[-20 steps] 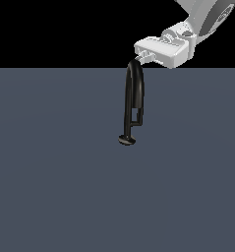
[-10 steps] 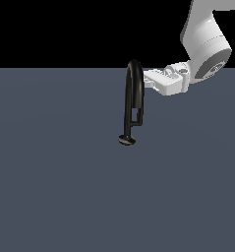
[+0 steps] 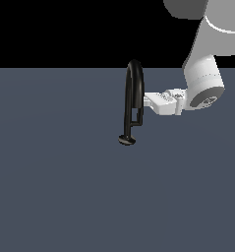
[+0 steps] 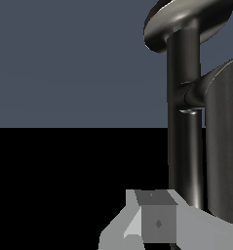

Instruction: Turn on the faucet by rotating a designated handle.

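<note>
While level beside faucet (image 3: pixel 133 98), gripper (image 3: pixel 149 101) near pipe; finger spread cannot be told. Handle (image 3: pixel 137 121) low on faucet's stem, apparently not yet rotated; contact and push remaining.

glossy faucet (image 4: pixel 186 146) stem close beside one grey fingertip (image 4: pixel 154 222).

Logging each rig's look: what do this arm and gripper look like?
The arm is smooth, rounded, white to pale grey, with a dark round cap at the wrist joint. The gripper is a boxy white block with short pale fingers. No cables or sleeves show.
</note>
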You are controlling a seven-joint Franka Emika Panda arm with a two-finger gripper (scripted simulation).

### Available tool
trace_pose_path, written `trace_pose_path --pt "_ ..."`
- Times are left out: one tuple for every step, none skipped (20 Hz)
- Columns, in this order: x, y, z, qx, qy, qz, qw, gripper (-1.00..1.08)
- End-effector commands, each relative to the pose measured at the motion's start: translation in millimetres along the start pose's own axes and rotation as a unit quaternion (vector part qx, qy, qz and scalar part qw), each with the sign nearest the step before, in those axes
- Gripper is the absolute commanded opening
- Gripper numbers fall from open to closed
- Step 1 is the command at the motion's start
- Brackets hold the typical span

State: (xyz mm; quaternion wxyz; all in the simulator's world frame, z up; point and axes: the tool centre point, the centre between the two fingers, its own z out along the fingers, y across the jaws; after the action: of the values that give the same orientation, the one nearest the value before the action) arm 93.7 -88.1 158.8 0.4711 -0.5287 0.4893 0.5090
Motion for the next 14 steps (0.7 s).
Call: trace_pose_path --pt "10.0 -1.0 1.3 0.011 -0.012 0.011 0.9998 -1.0" --pt "12.8 -1.1 1.7 0.014 -0.015 0.014 0.9997 -1.0" --pt "14.9 -1.1 2.1 0.016 -0.017 0.016 0.9996 -1.0" --pt "16.2 -1.1 2.5 0.017 -0.018 0.018 0.9995 -1.0" --pt "16.9 -1.1 2.8 0.018 -0.019 0.018 0.9995 -1.0" --pt "16.9 -1.1 3.1 0.018 -0.019 0.018 0.9995 -1.0" --pt "16.9 -1.1 3.1 0.018 -0.019 0.018 0.9995 -1.0" --pt "16.9 -1.1 3.1 0.018 -0.019 0.018 0.9995 -1.0" --pt "16.9 -1.1 3.1 0.018 -0.019 0.018 0.9995 -1.0" --pt "17.0 -0.7 2.5 0.018 -0.019 0.018 0.9995 -1.0" --pt "16.4 0.9 2.6 0.018 -0.019 0.018 0.9995 -1.0" --pt "15.8 2.6 2.7 0.018 -0.019 0.018 0.9995 -1.0" --pt "15.1 4.3 2.7 0.018 -0.019 0.018 0.9995 -1.0" --pt "14.5 6.0 2.8 0.018 -0.019 0.018 0.9995 -1.0"
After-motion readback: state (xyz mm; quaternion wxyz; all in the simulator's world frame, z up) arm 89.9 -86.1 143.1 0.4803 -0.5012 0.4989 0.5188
